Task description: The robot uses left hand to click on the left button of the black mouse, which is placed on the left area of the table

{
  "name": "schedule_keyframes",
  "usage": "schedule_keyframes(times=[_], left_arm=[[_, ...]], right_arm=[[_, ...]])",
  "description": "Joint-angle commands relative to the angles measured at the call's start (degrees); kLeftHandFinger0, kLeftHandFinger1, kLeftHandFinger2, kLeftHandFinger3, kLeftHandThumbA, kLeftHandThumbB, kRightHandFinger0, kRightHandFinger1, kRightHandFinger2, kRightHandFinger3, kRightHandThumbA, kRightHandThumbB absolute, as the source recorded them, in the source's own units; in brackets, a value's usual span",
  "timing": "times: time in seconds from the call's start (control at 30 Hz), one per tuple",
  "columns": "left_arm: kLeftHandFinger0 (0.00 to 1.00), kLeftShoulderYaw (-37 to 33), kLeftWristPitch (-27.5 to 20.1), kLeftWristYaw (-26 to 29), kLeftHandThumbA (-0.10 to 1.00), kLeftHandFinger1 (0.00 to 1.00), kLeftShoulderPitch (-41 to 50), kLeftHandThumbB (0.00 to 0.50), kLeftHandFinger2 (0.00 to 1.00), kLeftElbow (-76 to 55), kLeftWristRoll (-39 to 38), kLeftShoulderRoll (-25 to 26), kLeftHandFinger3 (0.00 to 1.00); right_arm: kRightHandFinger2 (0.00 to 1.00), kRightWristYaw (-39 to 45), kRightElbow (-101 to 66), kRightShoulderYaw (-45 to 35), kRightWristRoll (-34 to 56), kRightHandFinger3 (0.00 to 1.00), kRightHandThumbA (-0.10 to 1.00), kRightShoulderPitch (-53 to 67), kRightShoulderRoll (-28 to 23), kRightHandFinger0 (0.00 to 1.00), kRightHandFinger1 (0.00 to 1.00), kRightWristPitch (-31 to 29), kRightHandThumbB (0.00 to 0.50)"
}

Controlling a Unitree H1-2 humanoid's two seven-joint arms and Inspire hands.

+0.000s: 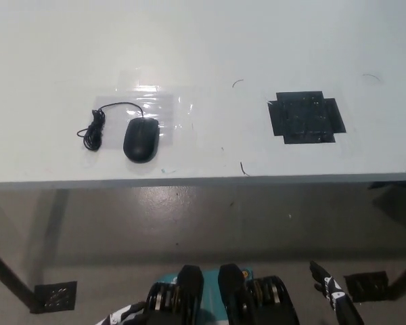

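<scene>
The black mouse (141, 139) lies on the left part of the white table (203, 47), near the front edge, button end pointing away from me. Its thin black cable (92, 131) is coiled just to its left. Nothing touches the mouse. Only a sliver of my white left hand (124, 314) shows at the bottom edge, far below the table top. A small part of my black right hand (330, 292) shows at the lower right, also below the table.
A clear film patch (159, 103) lies under and behind the mouse. A black tape square (306, 117) sits on the table's right half. Table legs and black floor plates (54, 296) stand below the front edge (203, 181).
</scene>
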Motion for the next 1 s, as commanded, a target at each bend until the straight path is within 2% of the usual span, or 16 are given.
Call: schedule_keyframes(times=[0.0, 0.23, 0.4, 0.47, 0.57, 0.63, 0.87, 0.97], left_arm=[[1.00, 1.79, -23.38, 12.04, 1.00, 1.00, -2.29, 0.293, 1.00, 11.18, 3.27, -5.56, 1.00], [1.00, 1.71, -25.14, 17.36, 1.00, 1.00, -6.83, 0.247, 1.00, 23.12, 8.28, -7.09, 1.00], [1.00, 1.20, -27.64, 19.34, 1.00, 1.00, -8.07, 0.255, 1.00, 27.03, 9.74, -7.14, 1.00], [1.00, 1.20, -28.08, 20.64, 1.00, 1.00, -9.11, 0.284, 1.00, 28.41, 10.67, -6.97, 1.00], [1.00, 0.84, -28.82, 21.75, 1.00, 1.00, -9.49, 0.267, 1.00, 29.95, 11.24, -6.63, 1.00], [1.00, 0.46, -29.54, 22.31, 1.00, 1.00, -9.60, 0.238, 1.00, 31.34, 11.33, -6.15, 1.00], [1.00, -0.68, -30.77, 24.19, 1.00, 1.00, -9.79, 0.236, 1.00, 33.17, 11.89, -5.01, 1.00], [1.00, -1.30, -31.24, 25.32, 1.00, 1.00, -10.16, 0.209, 1.00, 33.55, 12.71, -4.41, 1.00]], right_arm=[[1.00, -0.52, -0.57, 0.37, -0.13, 1.00, 1.00, -1.19, 0.83, 0.96, 1.00, -4.59, 0.173], [1.00, 0.46, -0.38, 0.57, 0.72, 1.00, 1.00, -1.46, 1.20, 0.94, 1.00, -4.65, 0.181], [1.00, 0.24, -0.71, 0.60, 0.57, 1.00, 1.00, -0.40, 1.44, 0.94, 1.00, -4.66, 0.176], [1.00, 0.01, -0.60, 0.63, 0.21, 1.00, 1.00, -0.81, 1.62, 0.94, 1.00, -4.43, 0.177], [1.00, 0.22, -0.51, 0.78, 0.11, 1.00, 1.00, -0.92, 1.51, 0.95, 1.00, -4.54, 0.170], [1.00, 0.59, -0.24, 0.75, 0.88, 1.00, 1.00, -0.97, 1.58, 0.97, 1.00, -4.60, 0.172], [1.00, 0.08, -0.33, 0.89, 0.10, 1.00, 1.00, -0.91, 1.57, 0.94, 1.00, -4.54, 0.178], [1.00, -0.18, 0.04, 1.07, -0.57, 1.00, 1.00, -1.75, 1.54, 0.92, 0.97, -4.74, 0.171]])
